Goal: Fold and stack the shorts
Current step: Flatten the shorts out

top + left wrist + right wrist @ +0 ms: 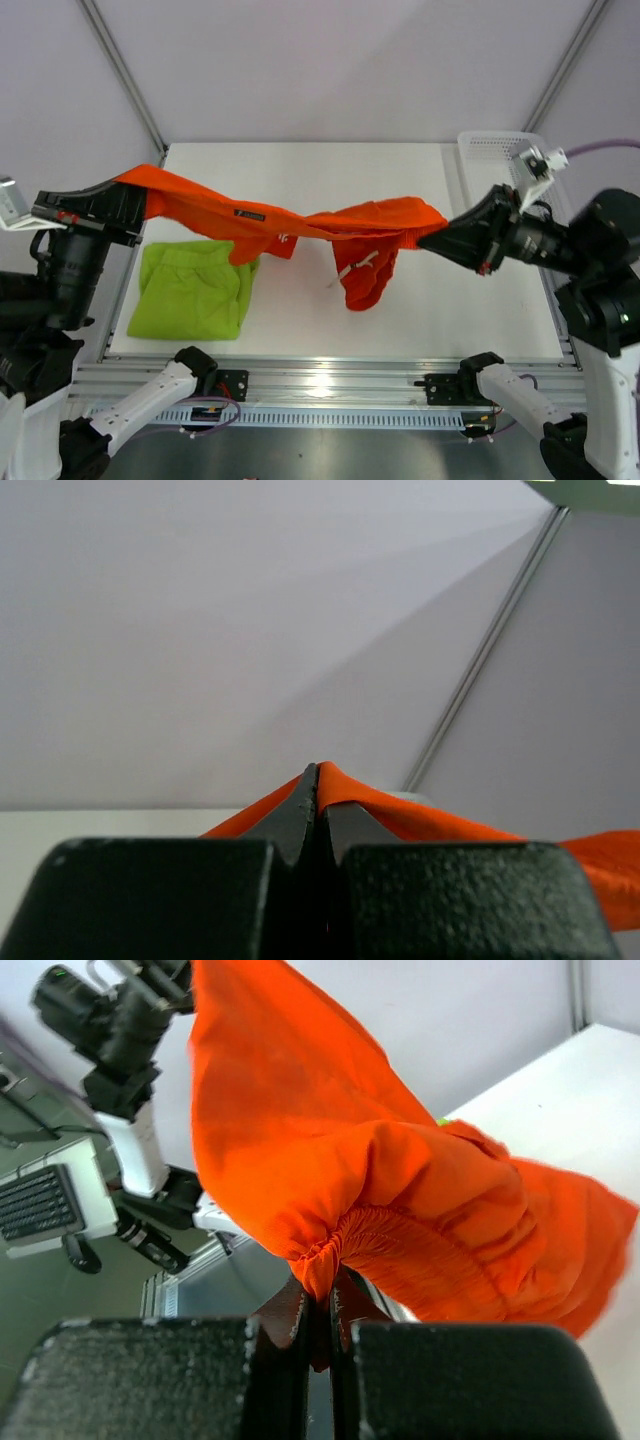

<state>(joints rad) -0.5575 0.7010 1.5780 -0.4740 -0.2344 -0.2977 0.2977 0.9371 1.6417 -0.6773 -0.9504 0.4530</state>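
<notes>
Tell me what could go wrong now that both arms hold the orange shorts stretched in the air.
1. The left gripper and right gripper each pinch only a thin edge of the orange shorts; under tension the cloth might slip out.
2. A hanging flap sits right by the green shorts; lowering could drag them out of shape.
3. The middle looks twisted and bunched, so it may land wrinkled.

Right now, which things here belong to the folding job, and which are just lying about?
Part of the job: orange-red shorts, stretched in the air between the left claw and right claw, both shut on them; lime green shorts, lying on the table.
Just lying about: white mesh basket at the table's far right corner.
</notes>
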